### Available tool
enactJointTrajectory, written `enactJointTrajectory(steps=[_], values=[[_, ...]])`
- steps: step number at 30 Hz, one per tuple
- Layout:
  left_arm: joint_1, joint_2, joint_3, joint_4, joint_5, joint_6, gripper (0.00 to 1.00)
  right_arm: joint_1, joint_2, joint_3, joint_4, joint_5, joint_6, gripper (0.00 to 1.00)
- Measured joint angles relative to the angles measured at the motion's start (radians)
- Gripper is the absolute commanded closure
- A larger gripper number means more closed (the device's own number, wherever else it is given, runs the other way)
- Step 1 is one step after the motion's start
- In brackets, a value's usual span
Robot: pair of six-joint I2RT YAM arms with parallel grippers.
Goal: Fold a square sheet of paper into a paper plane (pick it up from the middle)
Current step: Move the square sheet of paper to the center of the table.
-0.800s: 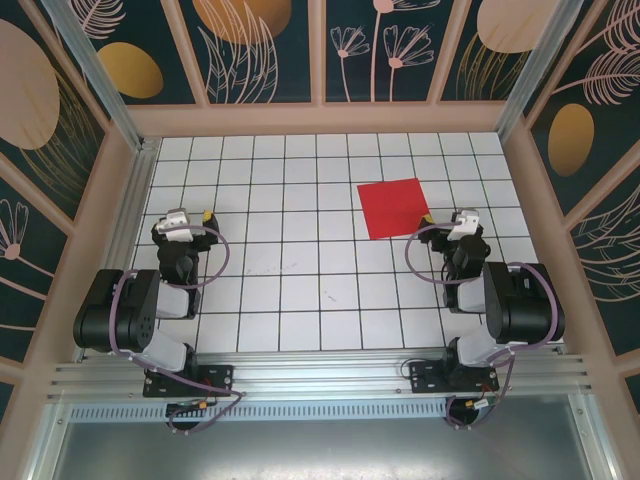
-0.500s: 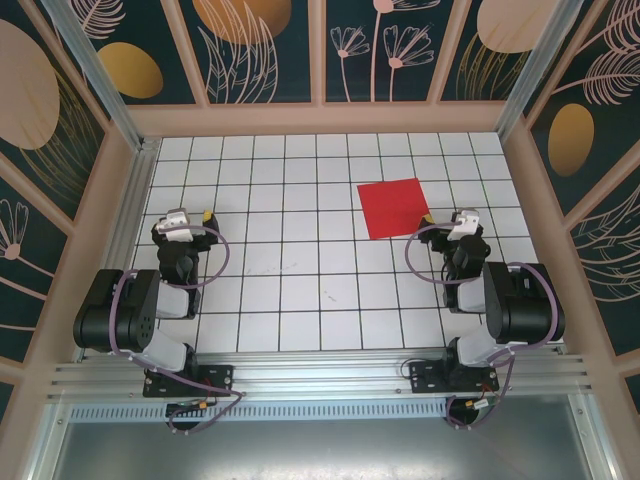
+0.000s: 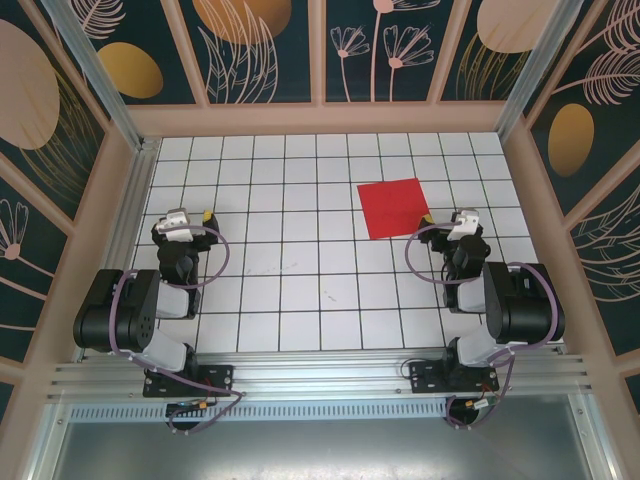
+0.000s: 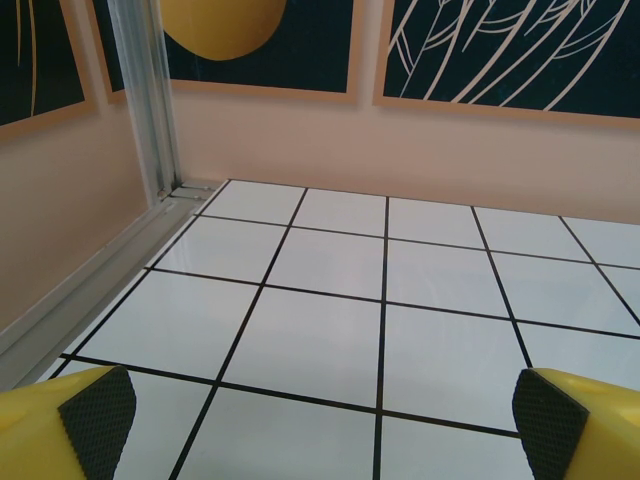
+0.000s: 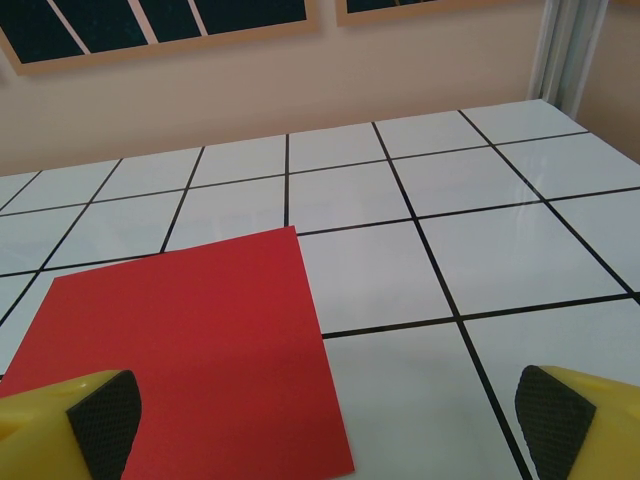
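From above we see the square sheet of paper [image 3: 394, 208] flat on the tiled table [image 3: 300, 300], right of centre, just up-left of the right gripper [image 3: 456, 218]. In the left wrist view our left gripper [image 4: 325, 410] has its jaws spread wide over tiles. The right wrist view shows the right jaws spread too, with the sheet at lower left.

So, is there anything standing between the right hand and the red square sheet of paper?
Nothing visible does. The open right hand sits right beside the thin red square sheet of paper, lying flat on the white tiled table.
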Motion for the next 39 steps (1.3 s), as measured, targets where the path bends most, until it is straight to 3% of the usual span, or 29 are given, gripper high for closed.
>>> enactJointTrajectory(steps=[7,14,18,22,26,32,39], values=[[0.0,-0.013,-0.004,-0.007,-0.011,0.0,0.01,0.003,-0.02,0.03,-0.078,0.006,-0.002,0.01],[0.0,-0.208,0.017,-0.156,-0.071,-0.014,0.02,0.058,-0.207,0.286,-0.507,0.091,0.046,0.01],[0.0,-0.288,0.103,-0.359,-0.09,-0.091,0.01,0.106,-0.2,0.489,-0.772,0.114,0.141,0.01],[0.0,-0.32,0.259,-0.622,-0.032,-0.2,0.01,0.173,-0.094,0.668,-0.99,0.139,0.246,0.01],[0.0,-0.336,0.316,-0.756,0.067,-0.299,0.01,0.269,0.09,0.808,-1.162,0.197,0.307,0.01],[0.0,-0.374,0.316,-0.872,0.184,-0.407,0.02,0.355,0.409,1.062,-1.384,0.246,0.357,0.01],[0.0,-0.411,0.315,-0.892,0.288,-0.425,0.01,0.419,0.616,1.268,-1.536,0.337,0.395,0.01]])
